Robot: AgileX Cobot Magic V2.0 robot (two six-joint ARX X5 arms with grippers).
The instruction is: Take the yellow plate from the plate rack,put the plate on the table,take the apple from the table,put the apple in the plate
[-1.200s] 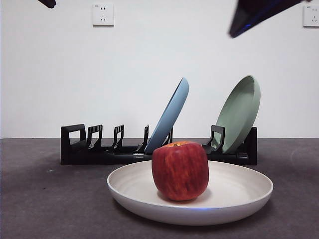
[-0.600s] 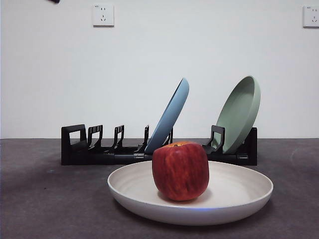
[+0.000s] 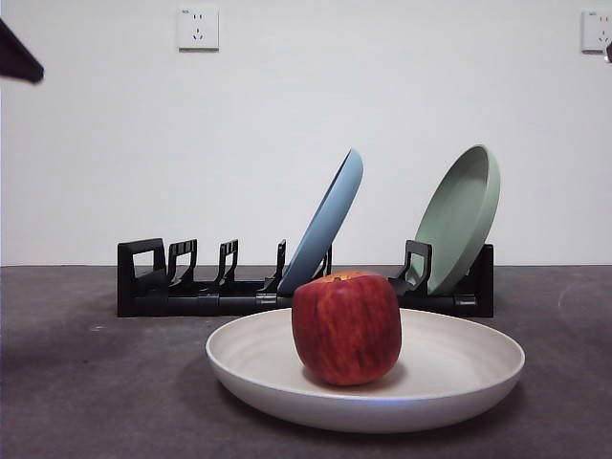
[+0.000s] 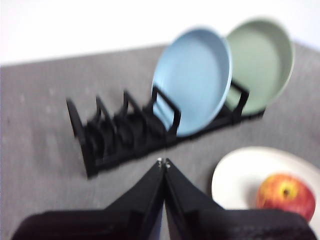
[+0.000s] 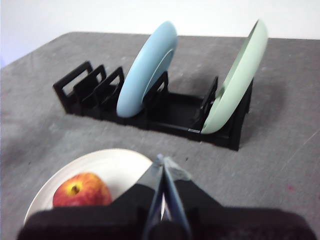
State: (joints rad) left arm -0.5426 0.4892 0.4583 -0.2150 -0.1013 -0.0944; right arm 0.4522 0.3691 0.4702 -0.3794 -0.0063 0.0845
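The red apple (image 3: 346,327) stands upright in the middle of the yellow plate (image 3: 459,382), which lies flat on the table (image 3: 96,402) in front of the plate rack (image 3: 191,292). My left gripper (image 4: 163,162) is shut on nothing and hangs high above the table, with the rack (image 4: 120,135) beyond it and the plate (image 4: 240,175) with the apple (image 4: 286,196) off to one side. My right gripper (image 5: 161,160) is also shut and empty, raised above the plate's (image 5: 115,165) rim near the apple (image 5: 81,190). In the front view only a black arm tip (image 3: 17,57) shows at the upper left edge.
A blue plate (image 3: 330,218) leans in the rack's middle slots. At the rack's right end a pale green plate (image 3: 464,215) leans too. The rack's left slots hold nothing. A white wall with two sockets stands behind.
The dark arm at the front view's top right has moved off to the right. The black tip at the top left has come lower along the left edge. Plate and apple have not moved.
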